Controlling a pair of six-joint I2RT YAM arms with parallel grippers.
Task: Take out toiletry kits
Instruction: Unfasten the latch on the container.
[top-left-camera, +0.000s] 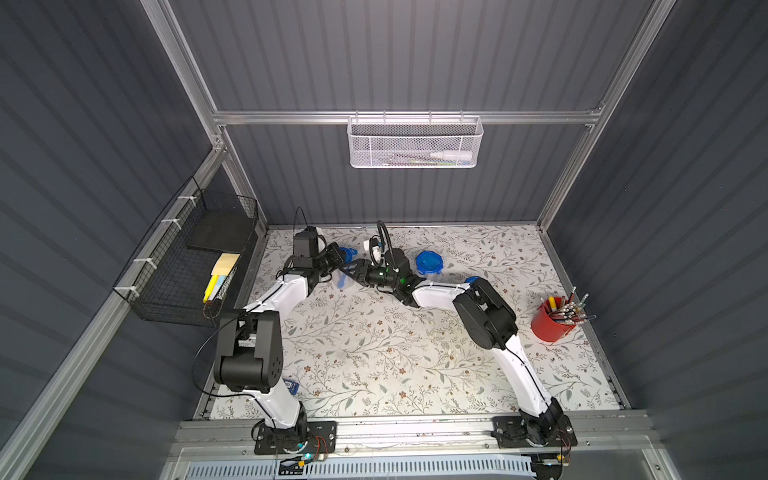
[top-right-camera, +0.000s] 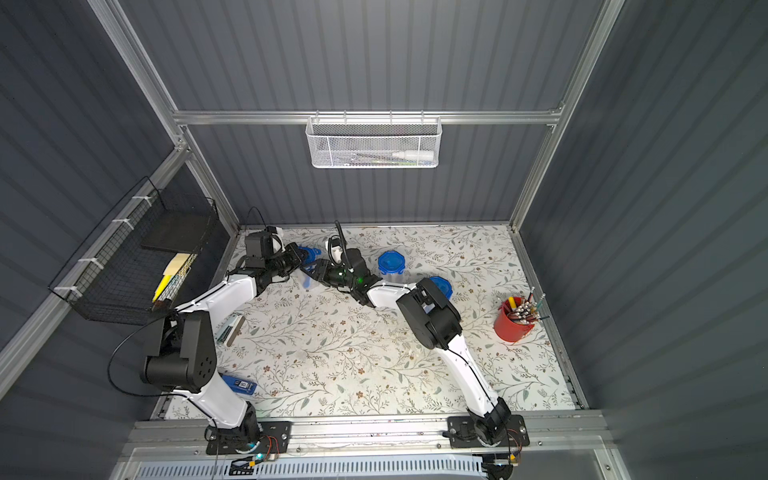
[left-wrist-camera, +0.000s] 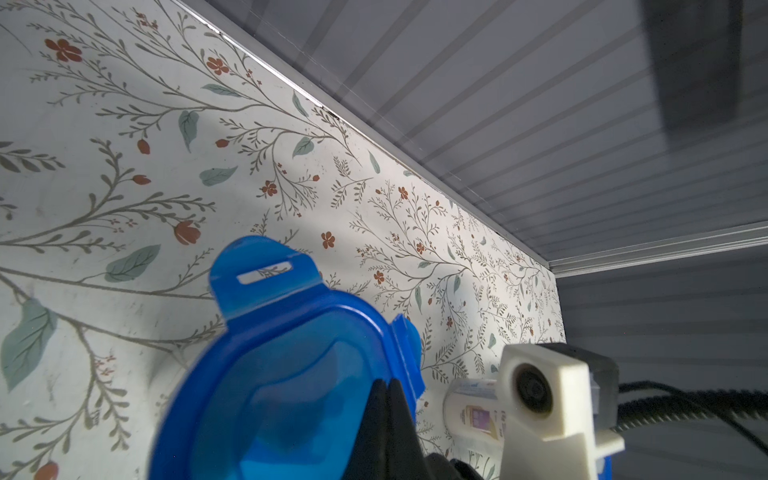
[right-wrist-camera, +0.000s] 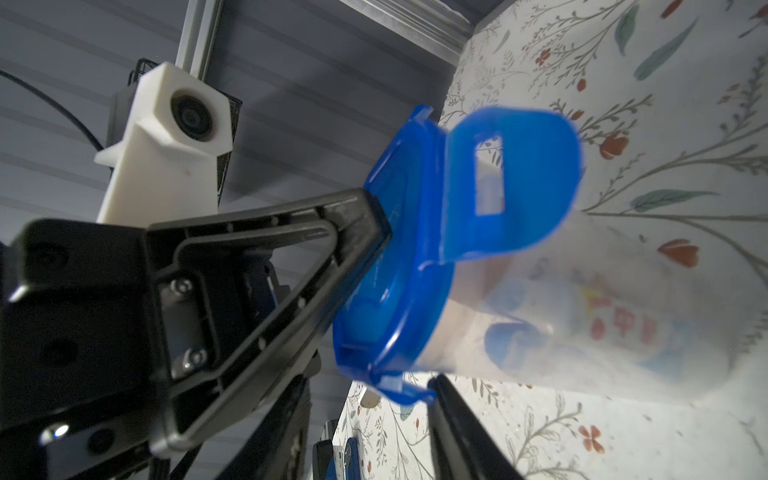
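A clear jar (right-wrist-camera: 582, 316) holds a toiletry kit; blue shapes and a white tube with red marks (right-wrist-camera: 615, 328) show blurred through its frosted wall. Its blue lid (left-wrist-camera: 291, 374) has a clip flap raised. My left gripper (right-wrist-camera: 378, 224) is shut on the lid's rim, its fingertips (left-wrist-camera: 388, 399) pressed together. In both top views this happens at the back left of the table, where the left gripper (top-left-camera: 341, 257) meets my right gripper (top-left-camera: 352, 270). The right gripper (right-wrist-camera: 374, 386) stands open, one finger (right-wrist-camera: 453, 424) against the jar by the lid rim. A labelled item shows through the wall of one of the other jars behind.
Two more jars with blue lids (top-left-camera: 428, 264) (top-left-camera: 471, 279) stand at the back, one partly under the right arm. A red cup of pens (top-left-camera: 552, 320) is at the right. A blue packet (top-right-camera: 239, 384) and flat strips (top-right-camera: 230, 330) lie near the left arm. Wire baskets hang on the walls.
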